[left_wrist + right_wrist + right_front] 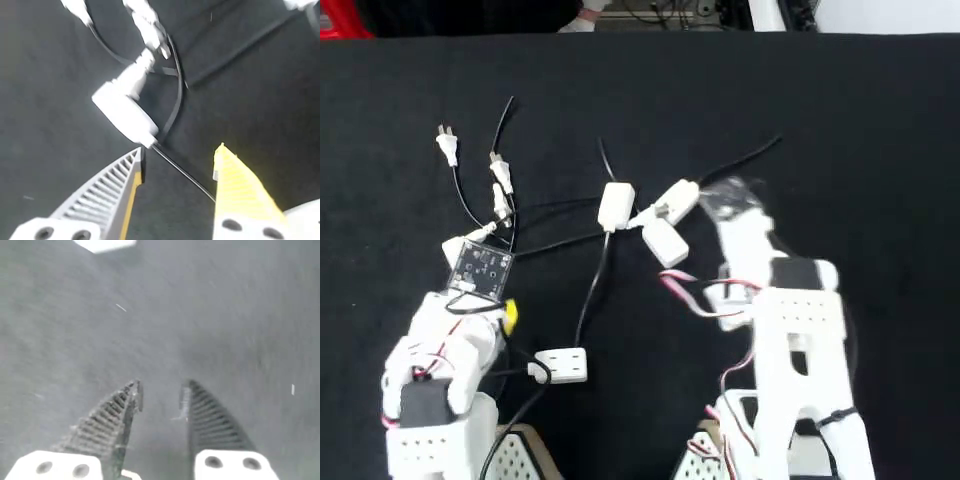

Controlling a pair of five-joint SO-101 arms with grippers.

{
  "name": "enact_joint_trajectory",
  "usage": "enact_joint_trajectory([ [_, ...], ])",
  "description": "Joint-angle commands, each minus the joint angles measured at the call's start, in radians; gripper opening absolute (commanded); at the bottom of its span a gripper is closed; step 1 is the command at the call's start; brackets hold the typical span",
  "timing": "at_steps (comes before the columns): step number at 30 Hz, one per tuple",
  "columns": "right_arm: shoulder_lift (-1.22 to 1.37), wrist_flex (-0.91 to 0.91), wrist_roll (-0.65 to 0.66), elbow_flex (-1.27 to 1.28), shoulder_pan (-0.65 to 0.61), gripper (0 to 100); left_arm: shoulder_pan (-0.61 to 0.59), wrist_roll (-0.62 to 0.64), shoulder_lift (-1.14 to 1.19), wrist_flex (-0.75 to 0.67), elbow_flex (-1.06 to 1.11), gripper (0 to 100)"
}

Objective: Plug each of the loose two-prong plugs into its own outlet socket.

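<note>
black table, bearing white cord fittings on black leads.
loose two-prong plugs, two counted: outer plug and inner plug, both white, lying unplugged at the far left, near each other.
third plug: butting against the left socket; seated or not, cannot tell.
socket blocks, five counted, white and oblong: left socket lying just ahead of the left claw; centre socket, angled socket and lower socket clustering mid-table; near socket sitting by the arm bases.
left claw: spreading partway, holding nothing.
right claw: hovering over bare table, fingers slightly parted, pinching nothing.
</note>
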Motion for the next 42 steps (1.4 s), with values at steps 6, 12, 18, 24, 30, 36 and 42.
enact_joint_trajectory([
  [6, 0.053, -0.041, -0.117, -0.213, -0.269, 10.6, -0.010, 0.021, -0.011, 0.020, 0.041, 23],
  [12, 0.435, -0.126, -0.221, -0.444, -0.270, 10.6, -0.015, 0.006, -0.012, 0.012, 0.081, 23],
  [18, 0.731, -0.169, -0.157, -0.682, -0.272, 10.3, -0.015, -0.129, -0.012, 0.023, 0.087, 23],
  [24, 0.791, -0.178, 0.318, -0.731, -0.276, 10.6, -0.015, -0.137, -0.012, 0.048, 0.084, 23],
  [30, 0.829, -0.192, 0.545, -0.774, -0.276, 10.6, -0.015, -0.137, -0.012, 0.048, 0.084, 23],
  [36, 0.924, -0.192, 0.617, -0.843, -0.269, 11.6, -0.015, -0.137, -0.012, 0.049, 0.084, 23],
  [42, 0.984, -0.198, 0.690, -0.865, -0.259, 14.2, -0.015, -0.138, -0.012, 0.049, 0.084, 23],
])
